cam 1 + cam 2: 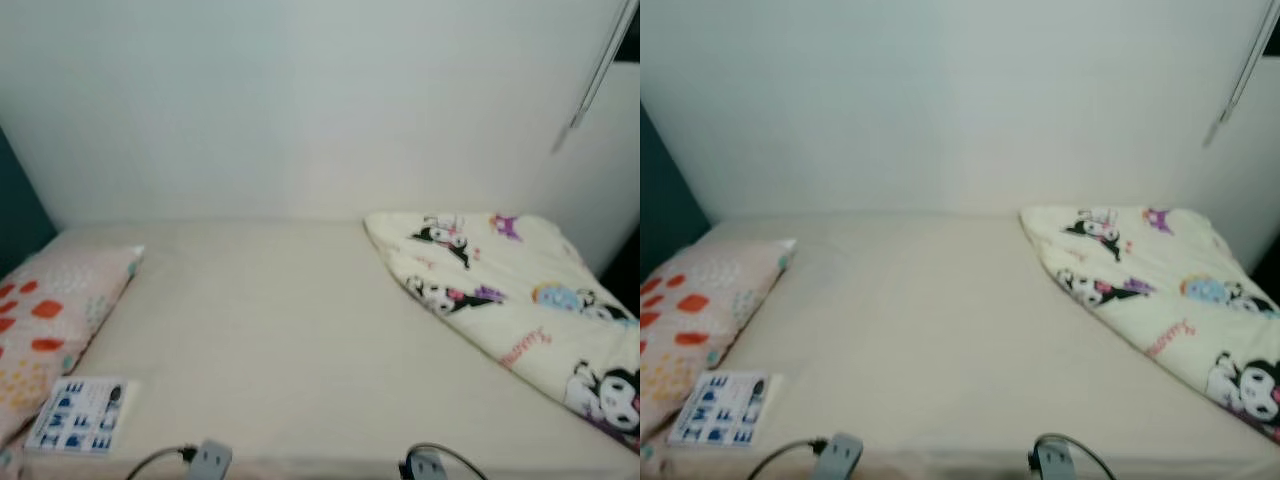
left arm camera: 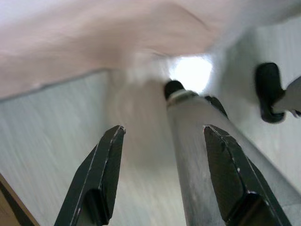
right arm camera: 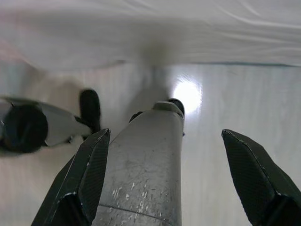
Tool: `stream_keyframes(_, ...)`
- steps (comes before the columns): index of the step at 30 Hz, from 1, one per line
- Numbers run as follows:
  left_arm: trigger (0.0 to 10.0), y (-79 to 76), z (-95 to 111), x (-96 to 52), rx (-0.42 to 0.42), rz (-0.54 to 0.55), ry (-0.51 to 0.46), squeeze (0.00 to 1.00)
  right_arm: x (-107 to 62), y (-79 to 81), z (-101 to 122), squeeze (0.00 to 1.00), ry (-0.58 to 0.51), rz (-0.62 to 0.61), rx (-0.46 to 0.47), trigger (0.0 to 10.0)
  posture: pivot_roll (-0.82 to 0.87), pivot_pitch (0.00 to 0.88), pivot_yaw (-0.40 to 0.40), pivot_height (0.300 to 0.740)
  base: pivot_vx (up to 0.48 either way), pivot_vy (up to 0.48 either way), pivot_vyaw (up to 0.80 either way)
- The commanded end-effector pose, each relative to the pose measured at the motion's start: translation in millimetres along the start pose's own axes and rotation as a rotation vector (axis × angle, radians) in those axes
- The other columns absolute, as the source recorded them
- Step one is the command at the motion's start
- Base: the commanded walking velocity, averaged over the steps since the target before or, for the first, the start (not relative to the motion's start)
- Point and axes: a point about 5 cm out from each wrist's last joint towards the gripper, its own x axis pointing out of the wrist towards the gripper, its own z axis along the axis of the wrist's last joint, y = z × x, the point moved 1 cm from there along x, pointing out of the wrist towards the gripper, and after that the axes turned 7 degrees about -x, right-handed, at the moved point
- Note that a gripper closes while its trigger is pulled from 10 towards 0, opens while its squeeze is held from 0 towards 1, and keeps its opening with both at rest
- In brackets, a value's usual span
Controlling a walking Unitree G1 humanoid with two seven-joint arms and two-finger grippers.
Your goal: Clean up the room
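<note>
Nearest the head camera, at the foot edge of the bed [image 1: 290,340], two grey arm parts with black cables poke up into view: one on the robot's left [image 1: 208,458] and one on its right [image 1: 425,465].

On the bed's near-left corner lies a small white booklet [image 1: 80,415] printed with blue letters. It rests against the lower end of a pillow [image 1: 50,320] patterned with red and orange spots, which runs along the bed's left side. On the bed's right side a cream blanket [image 1: 520,305] with cartoon characters lies bunched in a wedge, reaching from near the back wall [image 1: 300,100] toward the bed's near-right corner. The middle of the bed is bare cream sheet.

The left gripper [image 2: 162,176] hangs beside the bed's edge over a pale glossy floor [image 2: 47,141], its fingers spread wide with nothing between them; a silver leg of the robot [image 2: 197,141] stands beyond them, under the draped sheet.

The right gripper [image 3: 164,176] also hangs low beside the bed, its two fingers well apart and empty, with the other silver leg [image 3: 146,155] beyond them and a bright glare on the floor.
</note>
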Motion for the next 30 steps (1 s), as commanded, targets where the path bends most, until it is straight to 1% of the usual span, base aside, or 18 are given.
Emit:
stream_keyframes(1, 10.0, -1.3, -2.8, 0.0, 0.015, -0.004, 0.012, 0.0, -0.3, -1.5, -1.7, 0.0, 0.007, -0.007, 0.003, 10.0, -0.01, 0.0, -0.011, 0.722, 0.0, 0.0, 0.0)
stream_keyframes(4, 10.0, -1.5, -2.8, 0.1, 0.018, -0.005, 0.014, 0.0, -0.3, -2.6, -0.9, 0.0, 0.004, -0.012, 0.001, 10.0, -0.01, 0.0, -0.012, 0.722, 0.0, 0.0, 0.0)
stream_keyframes(8, 10.0, -2.2, -3.1, 0.1, 0.021, -0.007, 0.015, 0.0, -0.2, -3.8, 2.3, 0.0, -0.01, -0.021, 0.004, 10.0, -0.01, 0.0, -0.011, 0.722, 0.0, -0.48, 0.0)
stream_keyframes(12, 10.0, -2.1, -3.6, 0.1, 0.026, -0.009, 0.018, 0.0, 0.4, -4.6, 10.9, 0.0, -0.038, -0.028, 0.016, 10.0, -0.01, 0.0, -0.007, 0.722, 0.0, 0.0, 0.0)
stream_keyframes(15, 10.0, -2.1, -3.7, 0.1, 0.027, -0.009, 0.018, 0.0, 0.4, -4.7, 11.6, 0.0, -0.041, -0.028, 0.017, 10.0, -0.01, 0.0, -0.007, 0.722, 0.0, 0.0, 0.0)
stream_keyframes(17, 10.0, -1.6, -3.7, 0.0, 0.028, -0.008, 0.018, 0.0, 0.6, -4.3, 13.1, 0.0, -0.044, -0.027, 0.015, 10.0, -0.01, 0.0, -0.007, 0.722, 0.0, -0.48, 0.0)
stream_keyframes(22, 10.0, -0.8, -3.3, -0.1, 0.024, -0.008, 0.016, 0.0, 0.7, -3.1, 12.4, 0.0, -0.042, -0.024, 0.012, 10.0, -0.01, 0.0, -0.007, 0.722, 0.0, -0.48, 0.0)
stream_keyframes(29, 10.0, -0.7, -3.2, -0.1, 0.018, -0.008, 0.015, 0.0, 0.7, -1.7, 9.2, 0.0, -0.032, -0.019, 0.01, 10.0, -0.01, 0.0, -0.007, 0.722, 0.0, 0.0, 0.0)
stream_keyframes(30, 10.0, -1.0, -3.1, -0.1, 0.017, -0.009, 0.015, 0.0, 0.6, -1.7, 8.6, 0.0, -0.031, -0.019, 0.01, 10.0, -0.01, 0.0, -0.008, 0.722, 0.0, -0.48, 0.0)
